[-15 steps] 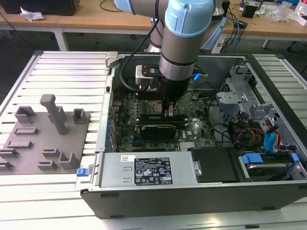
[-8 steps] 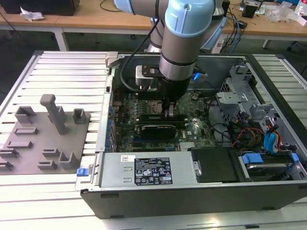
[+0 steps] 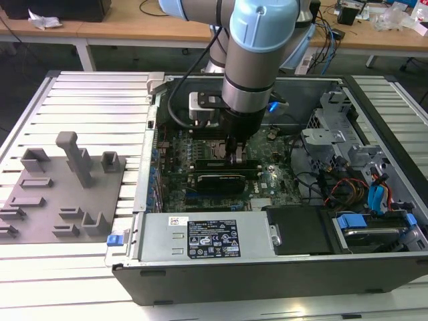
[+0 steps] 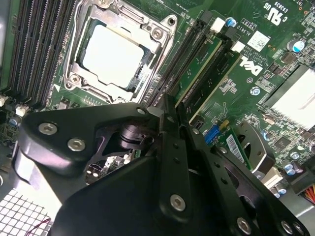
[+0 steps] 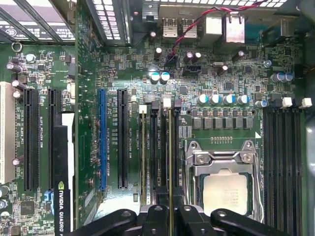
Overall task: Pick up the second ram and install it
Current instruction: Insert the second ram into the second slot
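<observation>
Your gripper (image 5: pixel 171 216) stands over the memory slots beside the CPU socket (image 5: pixel 224 184), fingers clamped on the second ram (image 5: pixel 170 162), seated edge-on directly beneath. Judged light, stiff, fragile: grip its top edge.

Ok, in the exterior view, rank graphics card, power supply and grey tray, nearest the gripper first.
1. Graphics card, right beside the gripper.
2. Power supply, along the case's near edge.
3. Grey tray, outside the case, at the exterior view's left.
</observation>
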`<state>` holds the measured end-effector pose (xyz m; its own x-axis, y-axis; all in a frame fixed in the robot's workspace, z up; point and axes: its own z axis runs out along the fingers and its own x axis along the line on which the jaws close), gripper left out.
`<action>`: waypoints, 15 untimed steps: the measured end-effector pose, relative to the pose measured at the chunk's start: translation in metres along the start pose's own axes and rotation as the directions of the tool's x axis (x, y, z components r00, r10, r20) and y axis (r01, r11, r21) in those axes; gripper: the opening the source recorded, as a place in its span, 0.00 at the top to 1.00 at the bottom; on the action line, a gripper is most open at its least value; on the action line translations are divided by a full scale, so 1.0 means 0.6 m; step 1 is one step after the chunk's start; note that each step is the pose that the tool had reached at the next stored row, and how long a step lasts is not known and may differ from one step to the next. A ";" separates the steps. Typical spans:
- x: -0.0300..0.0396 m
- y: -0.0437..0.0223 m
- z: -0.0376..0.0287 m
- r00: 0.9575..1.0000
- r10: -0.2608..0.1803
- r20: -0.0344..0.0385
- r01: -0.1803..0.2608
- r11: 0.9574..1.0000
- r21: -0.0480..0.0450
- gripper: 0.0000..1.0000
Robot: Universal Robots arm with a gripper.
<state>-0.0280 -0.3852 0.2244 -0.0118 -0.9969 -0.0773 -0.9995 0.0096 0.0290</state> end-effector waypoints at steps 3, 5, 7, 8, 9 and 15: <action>0.000 0.000 0.001 1.000 0.000 0.000 0.000 1.000 0.000 0.86; 0.000 -0.001 0.001 1.000 0.000 0.000 0.000 1.000 0.000 0.86; 0.000 -0.002 0.001 1.000 0.000 0.000 0.000 1.000 0.000 0.86; 0.000 -0.002 0.001 1.000 0.000 0.000 0.000 1.000 0.000 0.86; 0.000 -0.002 0.003 1.000 -0.001 0.000 0.001 1.000 0.000 0.86; 0.000 -0.002 0.004 1.000 -0.001 0.000 0.001 1.000 0.000 0.85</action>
<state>-0.0269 -0.3852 0.2217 -0.0109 -0.9969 -0.0777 -0.9995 0.0087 0.0289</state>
